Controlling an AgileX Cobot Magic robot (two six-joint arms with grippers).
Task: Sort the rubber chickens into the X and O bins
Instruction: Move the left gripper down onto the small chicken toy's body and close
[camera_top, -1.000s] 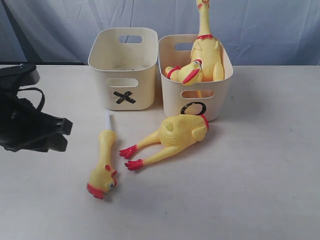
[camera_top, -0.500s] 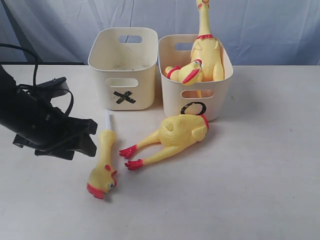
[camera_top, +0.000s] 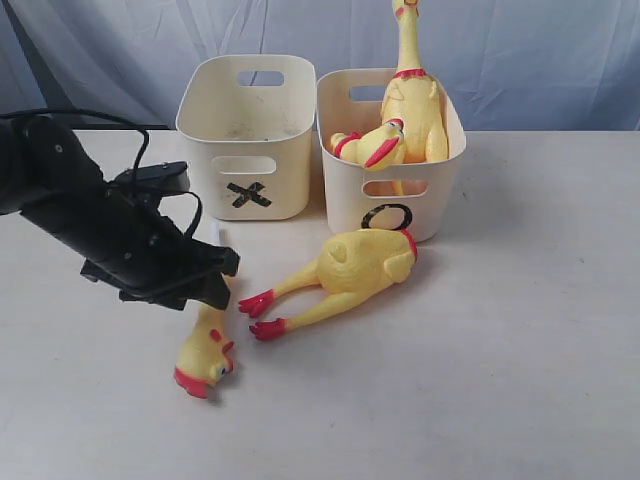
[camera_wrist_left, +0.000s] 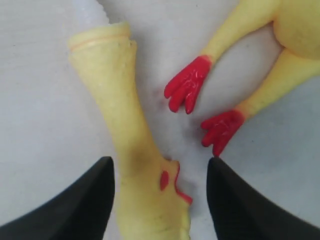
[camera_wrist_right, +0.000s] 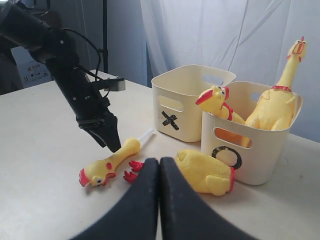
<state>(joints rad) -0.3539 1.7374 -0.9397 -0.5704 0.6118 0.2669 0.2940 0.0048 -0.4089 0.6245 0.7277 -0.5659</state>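
Observation:
A yellow head-and-neck chicken piece (camera_top: 204, 352) lies on the table in front of the X bin (camera_top: 250, 190). My left gripper (camera_top: 216, 284) hovers open over its neck (camera_wrist_left: 122, 120), one finger on each side and neither touching it. A headless chicken body (camera_top: 360, 265) with red feet (camera_wrist_left: 187, 90) lies just right of it, in front of the O bin (camera_top: 425, 205). Two whole rubber chickens sit in the O bin, one upright (camera_top: 412, 95) and one leaning (camera_top: 378, 148). My right gripper (camera_wrist_right: 159, 162) is shut and empty, away from the toys and outside the exterior view.
The left arm (camera_top: 90, 220) with its cable reaches in from the table's left side. A blue-grey curtain (camera_top: 520, 50) hangs behind the bins. The inside of the X bin (camera_wrist_right: 192, 80) shows nothing in it.
My left arm has swung in from the left edge toward the right and now stands over the head-and-neck piece. The toys, the bins and the right gripper have not moved.

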